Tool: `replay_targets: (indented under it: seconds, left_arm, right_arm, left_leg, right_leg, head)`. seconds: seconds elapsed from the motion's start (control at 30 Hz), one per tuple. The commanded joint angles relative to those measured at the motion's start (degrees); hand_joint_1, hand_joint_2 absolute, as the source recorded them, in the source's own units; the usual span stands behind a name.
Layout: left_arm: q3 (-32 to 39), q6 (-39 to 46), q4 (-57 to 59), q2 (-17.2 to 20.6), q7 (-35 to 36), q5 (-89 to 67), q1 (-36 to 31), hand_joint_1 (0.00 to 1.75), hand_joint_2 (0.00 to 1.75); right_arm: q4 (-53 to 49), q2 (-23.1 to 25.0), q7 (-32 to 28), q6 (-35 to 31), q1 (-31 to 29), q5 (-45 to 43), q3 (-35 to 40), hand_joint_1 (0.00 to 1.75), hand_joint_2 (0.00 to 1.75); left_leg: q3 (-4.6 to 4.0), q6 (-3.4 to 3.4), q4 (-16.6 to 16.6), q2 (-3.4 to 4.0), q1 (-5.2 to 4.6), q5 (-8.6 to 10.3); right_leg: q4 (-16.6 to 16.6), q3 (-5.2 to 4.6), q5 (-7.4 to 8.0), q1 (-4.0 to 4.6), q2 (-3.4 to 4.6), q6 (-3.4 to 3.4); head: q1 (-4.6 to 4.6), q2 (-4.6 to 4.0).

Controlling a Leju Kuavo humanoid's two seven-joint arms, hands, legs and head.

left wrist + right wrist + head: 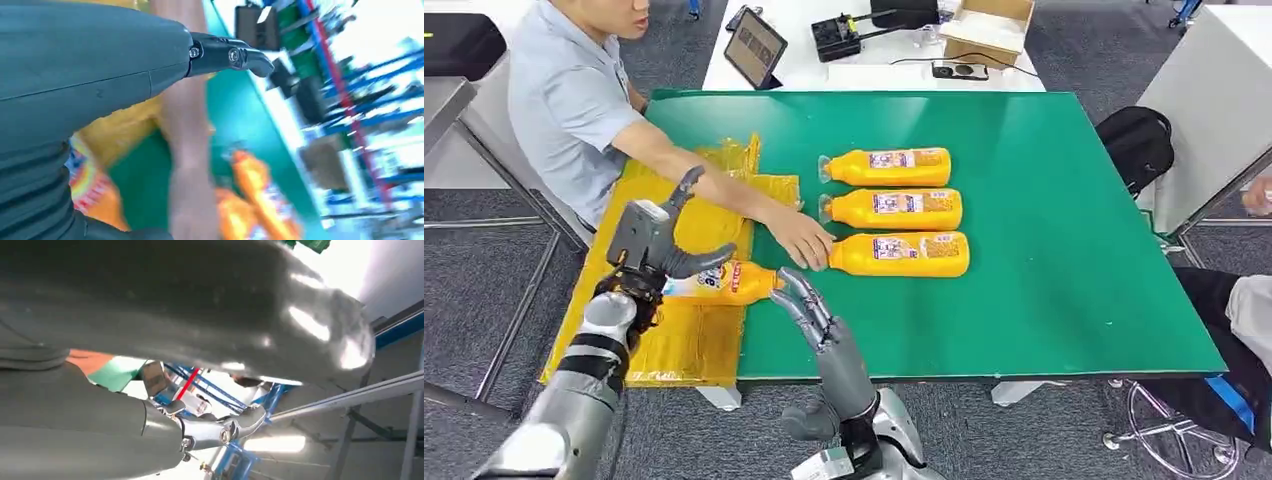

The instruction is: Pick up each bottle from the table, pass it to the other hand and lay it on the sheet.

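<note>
Now the left robot hand (656, 245) is open above an orange bottle (729, 283) over the yellow sheet (686, 335); the right robot hand (807, 304) is spread, empty.

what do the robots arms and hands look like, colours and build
Both arms are silver metal with rounded segments. The left arm has black ribbed bands near the wrist and a flat grey block behind the left hand, whose fingers are dark grey. The right arm narrows to a grey forearm, and the right hand has shiny silver jointed fingers. In the wrist views, the hand covers look smooth and grey.
</note>
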Motion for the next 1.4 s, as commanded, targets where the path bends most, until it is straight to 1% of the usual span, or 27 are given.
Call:
replay_targets:
  seconds: [0.03, 0.27, 0.4, 0.43, 0.5, 0.53, 0.57, 0.6, 0.63, 0.67, 0.7, 0.77, 0.87, 0.97, 1.0, 1.03, 1.07, 1.1, 1.17, 1.23, 1.3, 1.33, 1.37, 1.4]
  left_arm:
    - [2.8, 0.1, -7.6, -2.4, 0.7, 0.6, 2.1, 0.0, 1.75]
    - [2.8, 0.1, -7.6, -2.4, 0.7, 0.6, 2.1, 0.0, 1.75]
    - [2.8, 3.8, -15.3, -1.8, 0.5, 7.2, 6.3, 0.0, 1.75]
    - [3.0, 4.1, -17.7, -1.7, 0.9, 9.0, 7.8, 0.0, 1.75]
    - [3.7, 7.1, -23.2, -1.4, 0.8, 12.4, 11.5, 0.0, 1.75]
    - [4.2, 8.7, -25.9, -1.5, 0.5, 13.4, 13.5, 0.0, 1.75]
    - [5.0, 10.4, -29.2, -1.8, 0.1, 14.9, 16.1, 0.0, 1.75]
    - [5.7, 12.5, -31.9, -2.2, -1.0, 15.3, 18.3, 0.0, 1.75]
    - [6.1, 14.2, -34.3, -2.6, -1.7, 15.3, 20.3, 0.0, 1.75]
    - [6.0, 15.1, -37.3, -2.9, -2.0, 15.4, 22.8, 0.0, 1.75]
    - [6.2, 16.7, -39.2, -3.6, -2.7, 15.0, 24.5, 0.0, 1.75]
    - [4.8, 20.8, -42.9, -4.4, -3.4, 11.9, 28.2, 0.0, 1.75]
    - [2.4, 27.5, -44.4, -5.3, -0.7, 6.1, 31.8, 0.0, 1.75]
    - [1.8, 36.7, -45.1, -6.2, -4.1, -2.8, 33.4, 0.0, 1.75]
    - [1.6, 38.1, -45.4, -6.1, -4.6, -4.4, 33.6, 0.0, 1.75]
    - [1.3, 38.5, -45.8, -6.1, -4.3, -4.1, 33.7, 0.0, 1.75]
    - [0.6, 37.2, -46.0, -5.8, -3.4, -2.4, 34.0, 0.0, 1.75]
    - [0.2, 36.2, -45.9, -5.4, -3.1, -1.7, 34.1, 0.0, 1.75]
    - [0.1, 35.5, -45.2, -5.6, -2.7, -0.9, 34.3, 0.0, 1.75]
    - [0.1, 35.3, -44.6, -5.5, -2.7, -0.5, 34.3, 0.0, 1.75]
    - [-0.1, 33.8, -43.9, -5.4, -2.4, 1.3, 34.0, 0.0, 1.75]
    - [-0.1, 33.4, -43.7, -5.5, -2.3, 1.8, 33.9, 0.0, 1.75]
    - [-0.4, 33.3, -43.4, -5.5, -2.3, 1.6, 33.8, 0.0, 1.75]
    - [-0.5, 33.3, -43.2, -5.6, -2.2, 1.4, 33.8, 0.0, 1.75]
  right_arm:
    - [2.7, -1.4, -2.0, -0.4, -1.0, -0.1, 0.1, 0.0, 0.0]
    - [2.7, -1.4, -2.0, -0.4, -1.0, -0.1, 0.1, 0.0, 0.0]
    - [4.5, -1.4, -2.0, -1.8, -0.1, 3.3, -2.6, 0.0, 0.0]
    - [5.7, -1.1, -2.0, -2.2, 0.4, 5.0, -4.7, 0.0, 1.75]
    - [5.6, -1.2, -0.9, -1.7, 1.7, 8.8, -9.5, 0.0, 1.75]
    - [5.4, -1.6, 0.7, -1.6, 2.0, 11.3, -11.4, 0.0, 1.75]
    - [5.3, -2.4, 3.8, -1.1, 2.4, 15.1, -14.0, 0.0, 1.75]
    - [5.3, -3.0, 5.6, -0.2, 2.6, 16.7, -16.0, 0.0, 1.75]
    - [5.9, -3.7, 7.8, -0.2, 2.4, 20.2, -17.7, 0.0, 1.75]
    - [6.7, -4.6, 10.0, -0.7, 1.9, 24.0, -19.5, 0.0, 1.75]
    - [7.7, -5.1, 11.8, -0.7, 1.5, 26.0, -21.1, 0.0, 1.75]
    - [9.0, -5.9, 13.9, -1.0, 1.2, 30.7, -24.4, 0.0, 1.75]
    - [10.0, -5.5, 17.0, -0.2, 1.7, 35.1, -29.0, 0.0, 1.75]
    - [11.1, -5.0, 19.3, 1.3, 1.7, 37.3, -30.2, 0.0, 1.75]
    - [11.7, -5.0, 20.0, 1.7, 1.5, 38.2, -30.2, 0.0, 1.75]
    - [12.2, -4.9, 20.8, 1.8, 1.4, 39.2, -30.1, 0.0, 1.75]
    - [12.7, -4.6, 21.3, 1.8, 1.6, 39.5, -30.5, 0.0, 1.75]
    - [12.8, -4.5, 21.4, 1.4, 1.8, 39.6, -30.8, 0.0, 1.75]
    - [12.9, -4.6, 22.1, 0.2, 2.4, 40.9, -31.0, 0.0, 1.75]
    - [13.0, -4.7, 22.8, 0.5, 2.6, 41.3, -31.2, 0.0, 1.75]
    - [14.3, -5.2, 24.5, -0.2, 1.7, 43.4, -31.7, 0.0, 1.75]
    - [14.8, -5.3, 24.8, 0.4, 1.3, 43.3, -32.1, 0.0, 1.75]
    - [15.8, -5.6, 25.4, 0.7, 0.5, 43.9, -32.4, 0.0, 1.75]
    - [16.4, -5.6, 25.8, 1.2, 0.0, 44.1, -32.5, 0.0, 1.75]
  left_leg:
    - [0.2, 0.09, 0.0, 0.05, 0.0, -0.05]
    - [0.1, 0.07, 0.0, -0.01, 0.0, -0.01]
    - [0.18, 0.1, -0.1, 0.07, -0.01, -0.05]
    - [0.16, 0.07, -0.1, 0.09, -0.01, -0.04]
    - [0.27, 0.11, -0.1, 0.1, 0.0, -0.07]
    - [0.21, 0.08, -0.1, 0.12, -0.01, -0.06]
    - [0.16, 0.06, -0.1, 0.13, -0.02, -0.04]
    - [0.3, 0.1, -0.2, 0.17, -0.03, -0.09]
    - [0.18, 0.08, -0.1, 0.13, -0.03, -0.06]
    - [0.34, 0.13, -0.2, 0.23, -0.05, -0.13]
    - [0.28, 0.13, -0.2, 0.25, -0.06, -0.12]
    - [0.21, 0.13, -0.1, 0.19, -0.05, -0.11]
    - [0.09, 0.13, -0.1, 0.03, -0.03, -0.11]
    - [0.03, 0.08, -0.1, 0.02, -0.07, -0.09]
    - [-0.05, 0.06, -0.1, 0.02, -0.06, -0.08]
    - [0.09, 0.1, -0.1, 0.01, -0.07, -0.12]
    - [-0.01, 0.07, -0.1, 0.0, -0.03, -0.1]
    - [0.1, 0.09, -0.1, 0.0, -0.06, -0.13]
    - [0.11, 0.09, -0.1, 0.01, -0.04, -0.14]
    - [0.21, 0.1, -0.1, -0.03, -0.06, -0.14]
    - [-0.02, 0.06, -0.1, -0.01, -0.04, -0.07]
    - [0.11, 0.1, -0.1, -0.01, -0.05, -0.11]
    - [-0.04, 0.06, -0.1, -0.01, -0.04, -0.06]
    - [0.08, 0.1, -0.1, 0.01, -0.03, -0.1]
  right_leg:
    - [0.0, 0.18, -0.04, 0.04, -0.03, -0.15]
    - [0.0, 0.06, -0.02, 0.02, -0.07, -0.09]
    - [0.0, 0.12, -0.03, 0.02, -0.01, -0.11]
    - [0.0, 0.09, -0.01, 0.01, 0.03, -0.09]
    - [-0.1, 0.22, -0.04, 0.04, 0.01, -0.14]
    - [-0.1, 0.14, -0.02, 0.02, 0.06, -0.1]
    - [-0.1, 0.09, 0.0, 0.0, 0.08, -0.06]
    - [-0.1, 0.21, -0.03, 0.0, 0.09, -0.11]
    - [-0.1, 0.12, -0.02, 0.0, 0.06, -0.1]
    - [-0.1, 0.25, -0.04, -0.01, 0.14, -0.13]
    - [-0.2, 0.2, -0.01, -0.02, 0.18, -0.09]
    - [-0.1, 0.15, -0.02, -0.01, 0.1, -0.09]
    - [-0.1, 0.08, -0.07, 0.02, -0.08, -0.1]
    - [-0.1, 0.01, -0.06, -0.04, -0.04, -0.1]
    - [-0.1, -0.07, -0.04, -0.04, -0.04, -0.07]
    - [-0.1, 0.09, -0.09, -0.03, -0.08, -0.14]
    - [-0.1, -0.01, -0.06, 0.0, -0.08, -0.12]
    - [-0.1, 0.07, -0.11, -0.01, -0.1, -0.16]
    - [-0.1, 0.08, -0.11, 0.0, -0.09, -0.17]
    - [-0.1, 0.18, -0.13, -0.01, -0.13, -0.19]
    - [-0.1, -0.05, -0.05, 0.0, -0.08, -0.09]
    - [-0.1, 0.08, -0.09, 0.01, -0.1, -0.14]
    - [-0.1, -0.07, -0.04, -0.01, -0.07, -0.08]
    - [-0.1, 0.06, -0.07, 0.02, -0.08, -0.13]
  head:
    - [0.0, 0.0]
    - [0.02, 0.0]
    - [-0.02, 0.0]
    - [0.0, 0.0]
    - [0.0, 0.0]
    - [-0.02, 0.0]
    - [0.0, 0.0]
    - [-0.02, 0.0]
    - [0.0, 0.0]
    - [-0.04, 0.0]
    - [0.02, 0.0]
    - [0.0, 0.0]
    - [0.0, 0.0]
    - [0.0, 0.0]
    - [0.0, 0.0]
    - [-0.02, 0.0]
    - [0.0, 0.0]
    - [-0.02, 0.0]
    - [-0.02, 0.0]
    - [-0.04, 0.0]
    - [-0.02, 0.0]
    - [-0.02, 0.0]
    - [-0.02, 0.0]
    - [-0.02, 0.0]
